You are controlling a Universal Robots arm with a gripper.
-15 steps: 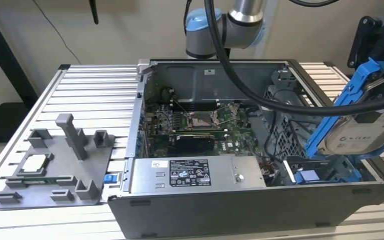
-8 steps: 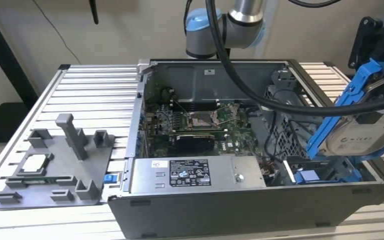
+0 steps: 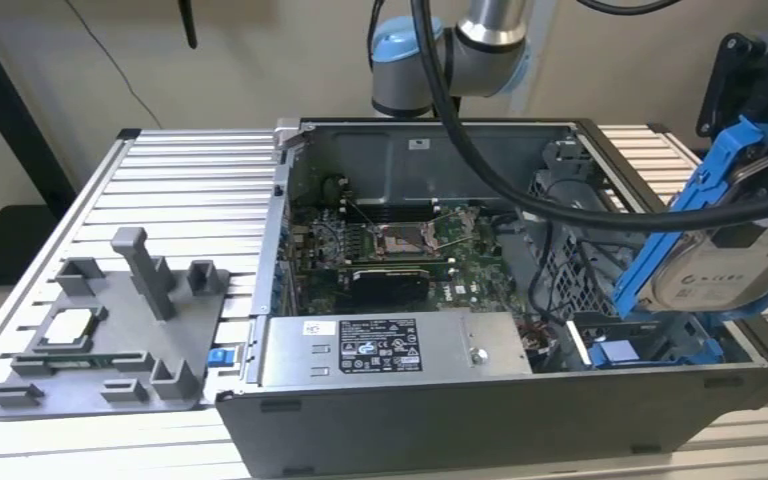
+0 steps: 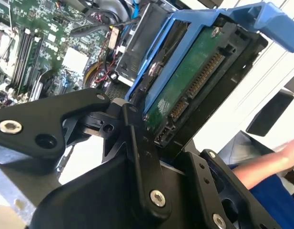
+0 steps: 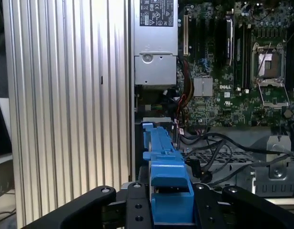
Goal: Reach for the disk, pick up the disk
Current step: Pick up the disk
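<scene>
Your gripper (image 5: pixel 170 202): clamped on disk (image 3: pixel 738 262), black fingers (image 5: pixel 137 210) at both sides of its blue bracket in first wrist view.
Disk: lifted clear, tilted, hanging above open computer case (image 3: pixel 491 400) at 3 o'clock edge of exterior view; upper part cut off by frame. Green circuit board underside faces second wrist view (image 4: pixel 189 81).
Arm (image 3: pixel 471 40): mostly cut off at 12 o'clock.
Grey fixture (image 3: pixel 131 340) at 8 o'clock, small chip (image 3: pixel 71 325) on it.
Surface: ribbed aluminium table (image 3: pixel 184 190). Beige wall behind.
Person's arm, blue sleeve (image 4: pixel 270 183), blurred in second wrist view.
</scene>
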